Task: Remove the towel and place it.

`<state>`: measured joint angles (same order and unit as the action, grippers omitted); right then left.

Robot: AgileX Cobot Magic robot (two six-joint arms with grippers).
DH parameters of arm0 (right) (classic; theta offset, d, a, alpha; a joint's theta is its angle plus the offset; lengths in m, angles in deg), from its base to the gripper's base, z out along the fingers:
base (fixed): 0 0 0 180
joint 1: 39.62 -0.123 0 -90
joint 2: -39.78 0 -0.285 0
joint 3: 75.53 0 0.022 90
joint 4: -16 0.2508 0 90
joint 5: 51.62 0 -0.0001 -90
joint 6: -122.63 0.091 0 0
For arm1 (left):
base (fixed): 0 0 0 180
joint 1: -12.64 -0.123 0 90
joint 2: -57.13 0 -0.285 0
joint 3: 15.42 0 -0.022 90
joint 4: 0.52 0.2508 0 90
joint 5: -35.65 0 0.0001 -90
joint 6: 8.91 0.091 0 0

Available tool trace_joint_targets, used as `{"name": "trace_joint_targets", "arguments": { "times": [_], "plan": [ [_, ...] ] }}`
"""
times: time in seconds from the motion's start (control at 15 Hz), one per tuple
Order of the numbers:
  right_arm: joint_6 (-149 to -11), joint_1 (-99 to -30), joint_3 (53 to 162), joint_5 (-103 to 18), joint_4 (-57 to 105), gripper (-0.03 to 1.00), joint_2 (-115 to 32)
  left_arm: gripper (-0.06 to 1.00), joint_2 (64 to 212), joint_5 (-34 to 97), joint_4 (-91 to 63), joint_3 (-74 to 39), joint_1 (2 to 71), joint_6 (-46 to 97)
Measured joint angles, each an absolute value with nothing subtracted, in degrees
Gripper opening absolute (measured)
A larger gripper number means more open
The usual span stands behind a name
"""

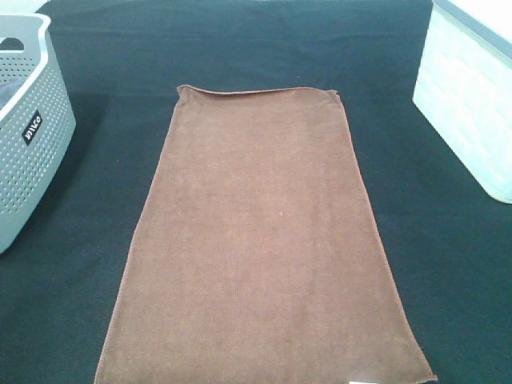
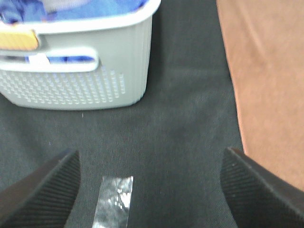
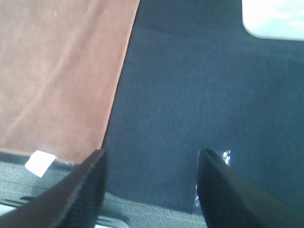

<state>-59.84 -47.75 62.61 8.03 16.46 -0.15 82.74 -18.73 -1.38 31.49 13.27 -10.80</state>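
Observation:
The brown towel (image 1: 260, 240) lies flat and spread out on the black table cloth, its long side running from the far middle to the front edge. Its small white tag (image 3: 40, 162) shows at its near edge in the right wrist view. The towel's edge also shows in the left wrist view (image 2: 270, 85). My left gripper (image 2: 152, 190) is open and empty over the black cloth, left of the towel. My right gripper (image 3: 152, 190) is open and empty over the black cloth, right of the towel. Neither gripper shows in the high view.
A grey perforated basket (image 1: 28, 136) stands at the left edge; it holds blue cloth (image 2: 95, 9). A white bin (image 1: 472, 96) stands at the far right. Shiny tape strips lie on the black cloth (image 2: 114, 199), (image 3: 223, 159).

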Motion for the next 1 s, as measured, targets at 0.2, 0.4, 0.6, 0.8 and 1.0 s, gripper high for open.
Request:
{"name": "trace_joint_targets", "arguments": {
  "times": [0.2,0.4,0.6,0.8,1.0],
  "plan": [
    [-59.8,-47.8,57.3,8.2,16.5,0.55,4.7,0.76,78.7,-19.0,-1.4,31.5,13.3,-10.8],
    [-59.8,-47.8,56.3,8.5,16.9,0.55,10.4,0.76,74.4,-23.6,-1.4,33.2,13.3,-10.8],
    [-59.8,-47.8,56.0,8.5,17.1,0.55,16.6,0.76,70.6,-23.6,-1.2,33.2,13.3,-10.8],
    [-59.8,-47.8,56.0,8.5,17.1,0.55,23.4,0.76,65.8,-23.6,-0.5,33.2,13.3,-10.8],
    [-59.8,-47.8,56.0,8.5,17.1,0.55,29.4,0.76,64.7,-23.6,-0.1,33.2,13.3,-10.8]
  ]
}}
